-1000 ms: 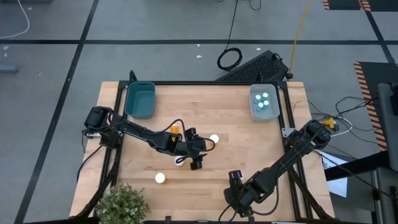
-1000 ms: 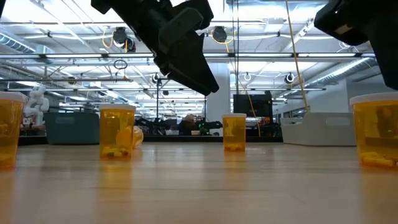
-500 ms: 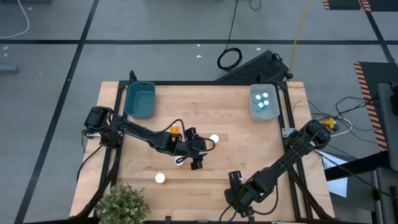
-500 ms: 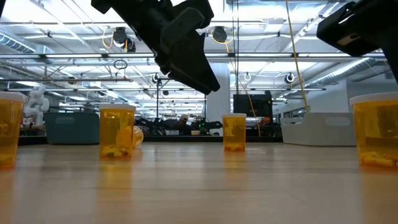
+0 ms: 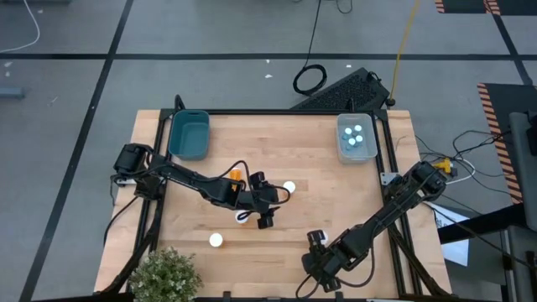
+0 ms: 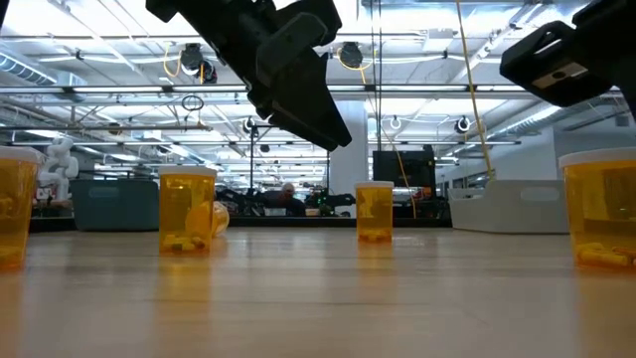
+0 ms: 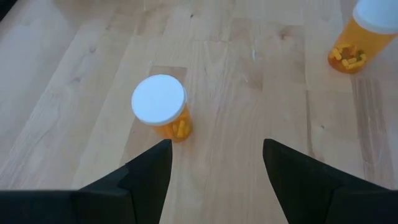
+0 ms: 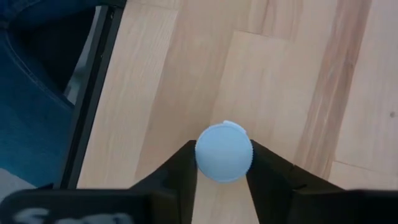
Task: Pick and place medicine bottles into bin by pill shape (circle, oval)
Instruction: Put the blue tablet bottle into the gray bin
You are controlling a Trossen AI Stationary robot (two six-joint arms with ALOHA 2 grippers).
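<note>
On the light wooden table [image 5: 319,168], the left arm reaches from the left edge toward the middle, and the left gripper [image 7: 214,165] hangs above the boards with its two dark fingers [image 7: 149,171] spread wide and holding nothing. Just ahead of those fingers, in the left wrist view, stands an upright orange medicine bottle with a round white cap [image 7: 160,113], yellow pills showing through its wall; it is near the fingers but not between them. A second orange white-capped bottle [image 7: 359,34] stands farther off on the bare wood. The right arm comes in from the right edge and bends down to the near edge of the table, where the right gripper [image 8: 222,163] is pinched on a small bottle with a pale round cap [image 8: 224,152], one dark finger touching each side of the cap; its body is hidden beneath the cap. From above, another white-capped bottle [image 5: 216,240] stands near the table's near-left area, beside a green potted plant [image 5: 164,275] at the near-left corner. A teal plastic bin [image 5: 189,134] sits at the far-left corner, and a clear plastic bin [image 5: 356,137] at the far-right corner holds several white-capped bottles [image 5: 358,131]. In the low view, four orange bottles stand upright across the tabletop, one of them [image 6: 187,210] left of centre.
</note>
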